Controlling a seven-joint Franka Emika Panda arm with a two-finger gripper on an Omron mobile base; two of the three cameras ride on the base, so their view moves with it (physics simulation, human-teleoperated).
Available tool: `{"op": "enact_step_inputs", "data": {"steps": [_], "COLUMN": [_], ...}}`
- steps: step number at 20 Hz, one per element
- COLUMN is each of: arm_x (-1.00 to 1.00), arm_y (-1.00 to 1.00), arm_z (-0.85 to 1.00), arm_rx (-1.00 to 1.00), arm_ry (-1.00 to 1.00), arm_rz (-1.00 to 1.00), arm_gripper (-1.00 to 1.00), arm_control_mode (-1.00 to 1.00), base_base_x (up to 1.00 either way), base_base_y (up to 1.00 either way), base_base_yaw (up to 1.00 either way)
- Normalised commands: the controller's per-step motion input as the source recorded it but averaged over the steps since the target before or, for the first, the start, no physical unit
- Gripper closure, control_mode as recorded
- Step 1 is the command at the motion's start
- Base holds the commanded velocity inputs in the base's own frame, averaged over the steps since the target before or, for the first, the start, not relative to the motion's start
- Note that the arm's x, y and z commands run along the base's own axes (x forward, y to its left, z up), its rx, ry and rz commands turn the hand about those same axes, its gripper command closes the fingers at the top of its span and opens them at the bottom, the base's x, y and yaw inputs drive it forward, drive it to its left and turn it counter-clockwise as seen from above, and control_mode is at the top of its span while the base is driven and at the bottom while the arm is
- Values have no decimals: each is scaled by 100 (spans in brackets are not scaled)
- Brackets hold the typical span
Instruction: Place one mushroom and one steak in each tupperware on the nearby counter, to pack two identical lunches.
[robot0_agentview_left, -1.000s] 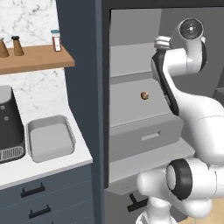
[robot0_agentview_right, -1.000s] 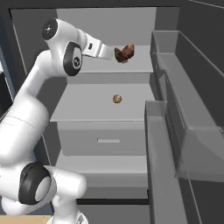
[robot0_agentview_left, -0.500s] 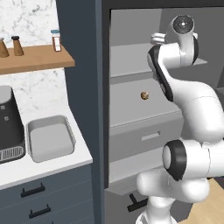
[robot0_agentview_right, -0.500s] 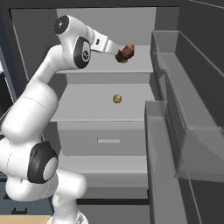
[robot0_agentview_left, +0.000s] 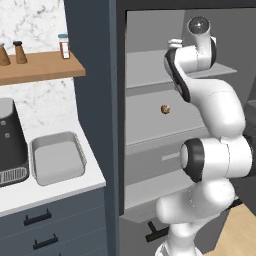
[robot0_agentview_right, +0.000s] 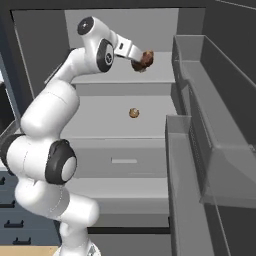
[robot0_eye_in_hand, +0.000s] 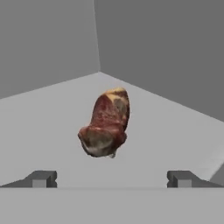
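1. Lying on the fridge's upper shelf, the steak (robot0_eye_in_hand: 106, 124) sat ahead of the wide-open, empty gripper (robot0_eye_in_hand: 111, 178).
2. One shelf below lay the mushroom (robot0_agentview_right: 133, 113).
3. Beside the fridge, the tupperware (robot0_agentview_left: 56, 158) sat unfilled; packing seemed barely begun.

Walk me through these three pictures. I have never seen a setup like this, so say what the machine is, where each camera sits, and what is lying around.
The machine is a white robot arm on a driving base, in a rendered kitchen. Two pictures come from cameras on the base, behind the arm to its left and right. The third looks out from the hand itself.

The arm reaches into an open fridge. Its gripper has its jaws wide open, holding nothing, and points at a steak on the upper shelf. A mushroom lies on the shelf below.

Left of the fridge is the counter, with an empty tupperware beside a coffee machine. Small bottles stand on a wooden shelf above.
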Motion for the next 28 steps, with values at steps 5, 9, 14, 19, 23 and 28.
{"op": "enact_step_inputs", "data": {"steps": [5,9,14,19,23,28], "arm_x": [50,34,12,6,19,26], "arm_y": [-21,-3,0,0,-4,-9], "arm_z": [-10,-18,-4,-15,-30,-37], "arm_rx": [1,0,0,0,0,0], "arm_ry": [13,13,3,0,3,12], "arm_rz": [0,0,0,0,0,0], "arm_gripper": [-100,-100,-100,-100,-100,-100], "arm_control_mode": [-100,-100,-100,-100,-100,-100], "base_base_x": [0,0,0,0,0,0], "base_base_y": [0,0,0,0,0,0], "base_base_yaw": [0,0,0,0,0,0]}}
